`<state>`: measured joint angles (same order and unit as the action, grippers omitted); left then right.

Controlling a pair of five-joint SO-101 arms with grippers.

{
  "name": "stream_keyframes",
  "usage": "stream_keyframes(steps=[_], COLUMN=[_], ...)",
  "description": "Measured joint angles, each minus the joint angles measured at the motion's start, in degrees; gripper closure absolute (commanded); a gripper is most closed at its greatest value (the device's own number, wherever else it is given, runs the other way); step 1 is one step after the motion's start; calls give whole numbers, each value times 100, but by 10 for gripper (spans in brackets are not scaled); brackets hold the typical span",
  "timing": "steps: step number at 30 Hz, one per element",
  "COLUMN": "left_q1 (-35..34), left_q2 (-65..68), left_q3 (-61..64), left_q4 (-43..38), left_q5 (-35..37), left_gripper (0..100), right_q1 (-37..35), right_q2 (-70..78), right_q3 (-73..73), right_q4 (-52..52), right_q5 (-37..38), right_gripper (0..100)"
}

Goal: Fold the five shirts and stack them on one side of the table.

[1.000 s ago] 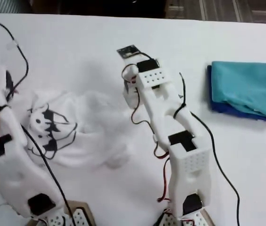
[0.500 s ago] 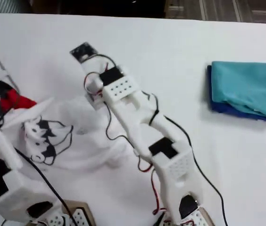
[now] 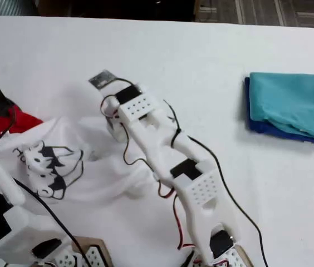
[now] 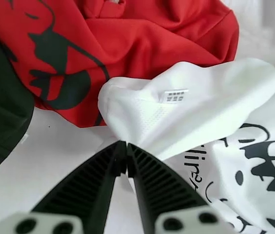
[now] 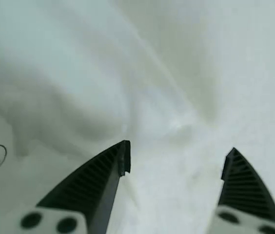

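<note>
White shirt (image 4: 215, 112): crumpled and unfolded on the worktop (image 3: 201, 55). One edge runs into the tips of the left pincer, and the rest spreads out beneath the right pincer.
Left pincer (image 4: 126, 146): jaws pressed together, pinching a fold at the white shirt's edge.
Right pincer (image 5: 176, 151): jaws spread wide, low over the white cloth, with nothing between them.
Red shirt (image 4: 127, 44): just beyond the left pincer's tips, rumpled, with the white shirt's edge lying over part of it.
Black shirt (image 4: 1, 122): touching the red shirt, off to one side of the left pincer, also loose.
Teal shirt (image 3: 293, 103): well apart from both pincers, out past the right arm, folded and resting on the blue shirt.
Blue shirt (image 3: 257, 127): folded under the teal one, showing as a band along two sides.
Done: two of the five look folded and stacked at one side.
Left: three shirts. The white one seems to be the one in hand, and none of its folds are made yet. The red and black ones wait in a heap.
</note>
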<state>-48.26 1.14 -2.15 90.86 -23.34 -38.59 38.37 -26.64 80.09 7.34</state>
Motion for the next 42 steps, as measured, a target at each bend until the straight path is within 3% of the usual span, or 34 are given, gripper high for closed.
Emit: stream_keyframes(steps=[5,14,35,40,42], left_q1=[0,0,0,0,0], left_q2=[0,0,0,0,0], left_q3=[0,0,0,0,0], left_q4=[0,0,0,-18,-18], left_q5=[0,0,0,0,0], left_gripper=[973,973,973,973,973], right_q1=[-26,-26,-9,53,123], right_q2=[0,413,1029,1055,1046], right_q3=[0,-35,-800,-835,-835], right_q4=[-343,-404,-422,-422,-422], right_q5=[-211,-624,-642,-642,-642], right_gripper=[862,796,802,990,967])
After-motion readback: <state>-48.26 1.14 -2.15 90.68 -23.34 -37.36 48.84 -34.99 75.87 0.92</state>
